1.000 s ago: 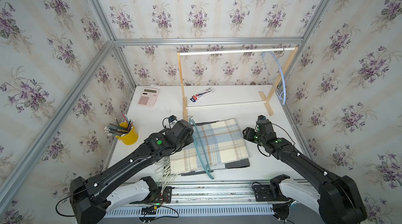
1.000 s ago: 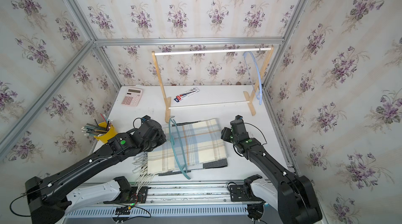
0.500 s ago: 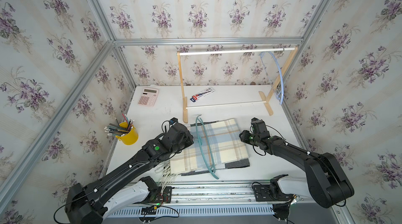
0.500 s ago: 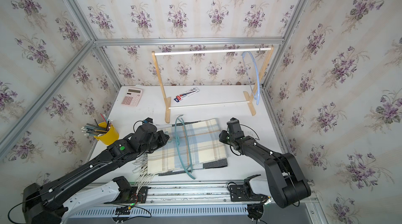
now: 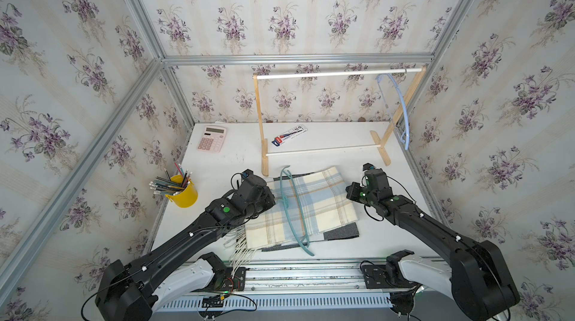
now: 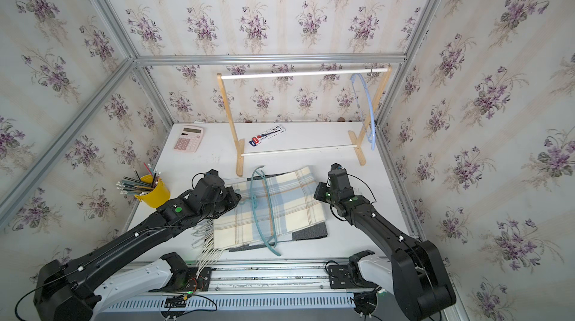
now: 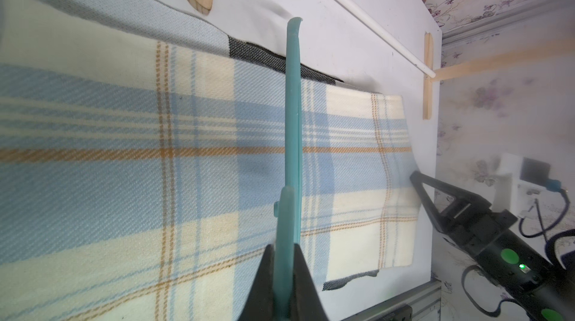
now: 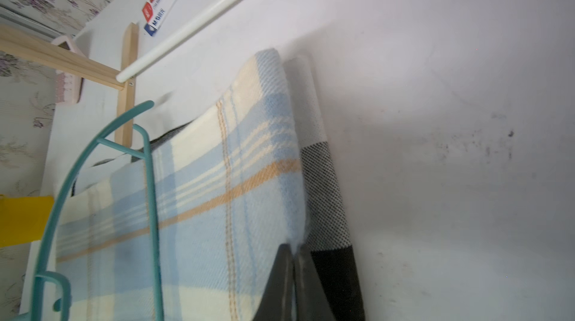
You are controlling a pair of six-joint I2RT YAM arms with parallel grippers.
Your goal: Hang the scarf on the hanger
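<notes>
The plaid cream-and-blue scarf (image 5: 323, 207) (image 6: 292, 207) lies folded flat on a grey mat in both top views. A teal hanger (image 5: 285, 202) (image 6: 254, 202) stretches across its top, front to back. My left gripper (image 7: 283, 247) is shut on the teal hanger (image 7: 292, 117) near its neck, at the scarf's (image 7: 124, 163) left side. My right gripper (image 8: 294, 249) is shut on the scarf's (image 8: 249, 163) right edge, pinching the cloth just above the mat (image 8: 326, 195). In a top view the right gripper (image 5: 349, 191) sits at that right edge.
A wooden rack (image 5: 336, 74) stands behind the scarf, with a light-blue hanger (image 5: 401, 104) on its right end. A pen package (image 5: 291, 135) lies under it. A pink calculator (image 5: 211, 138) is back left and a yellow pencil cup (image 5: 183, 193) stands left of my left arm.
My right gripper moved left to the scarf's right edge and closed on the cloth. My left arm, still holding the teal hanger, sank lower over the scarf's left side.
</notes>
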